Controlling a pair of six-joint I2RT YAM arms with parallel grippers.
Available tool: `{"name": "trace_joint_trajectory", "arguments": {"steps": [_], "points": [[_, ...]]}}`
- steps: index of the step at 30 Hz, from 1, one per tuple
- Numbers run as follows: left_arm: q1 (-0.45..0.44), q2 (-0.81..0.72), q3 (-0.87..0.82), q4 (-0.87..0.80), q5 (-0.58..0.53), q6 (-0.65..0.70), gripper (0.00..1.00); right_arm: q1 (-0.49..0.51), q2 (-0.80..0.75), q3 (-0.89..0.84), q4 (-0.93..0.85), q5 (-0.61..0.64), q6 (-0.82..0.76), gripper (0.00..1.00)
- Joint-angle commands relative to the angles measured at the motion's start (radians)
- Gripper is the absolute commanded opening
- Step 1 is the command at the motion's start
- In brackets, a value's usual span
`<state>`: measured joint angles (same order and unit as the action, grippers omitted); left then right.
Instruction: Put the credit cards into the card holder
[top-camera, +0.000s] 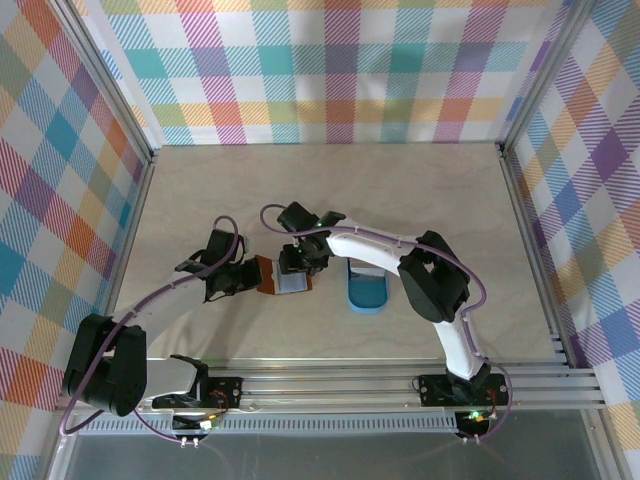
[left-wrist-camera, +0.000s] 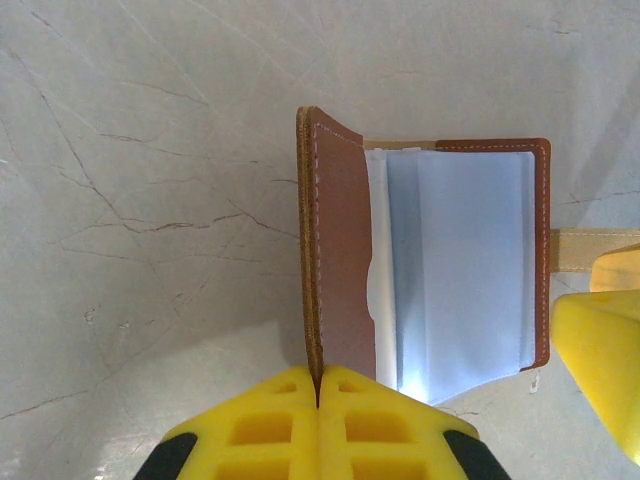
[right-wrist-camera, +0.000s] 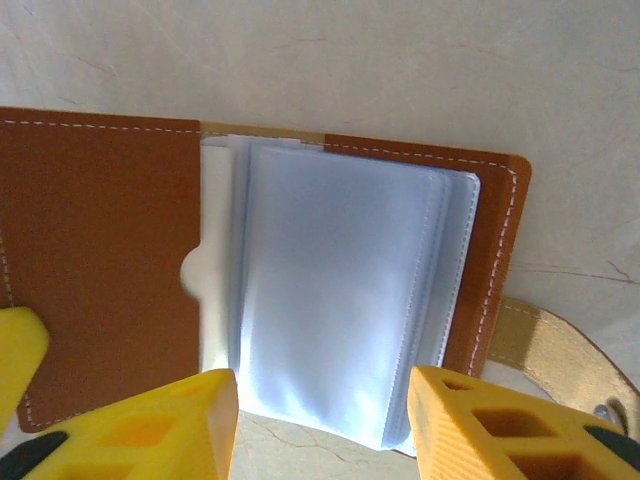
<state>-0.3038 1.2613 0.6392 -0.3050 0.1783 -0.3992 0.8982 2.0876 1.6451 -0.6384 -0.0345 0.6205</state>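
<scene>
Yellow fingers of the left end effector (left-wrist-camera: 318, 385) are clenched on the cover edge of the card holder (left-wrist-camera: 345, 250), propping it upright off the desk (left-wrist-camera: 130, 200). Right end effector (right-wrist-camera: 322, 400) hangs released over the clear sleeves (right-wrist-camera: 340, 290), grasping nothing. The next move calls for closing the right fingers at the sleeves.

In the top view, the open card holder (top-camera: 283, 277) lies on the bench (top-camera: 400, 200) at mid-frame, with the tray (top-camera: 366, 290) just right of it. The left claw (top-camera: 250, 278) sits at its left edge, the right claw (top-camera: 296, 268) over its upper side.
</scene>
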Motion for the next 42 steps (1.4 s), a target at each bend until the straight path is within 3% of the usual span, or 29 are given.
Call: {"name": "trace_joint_trajectory", "arguments": {"steps": [1,15,42], "points": [[0.014,-0.006,0.022,-0.016,-0.007,0.016,0.02,-0.002,0.036,0.044,-0.022,-0.015,0.000,0.51],[0.013,-0.010,0.016,-0.010,-0.004,0.018,0.02,-0.004,0.107,0.100,-0.057,-0.011,-0.008,0.56],[0.013,-0.007,0.017,-0.009,-0.005,0.016,0.02,-0.004,0.080,0.075,0.002,-0.092,-0.001,0.34]]}}
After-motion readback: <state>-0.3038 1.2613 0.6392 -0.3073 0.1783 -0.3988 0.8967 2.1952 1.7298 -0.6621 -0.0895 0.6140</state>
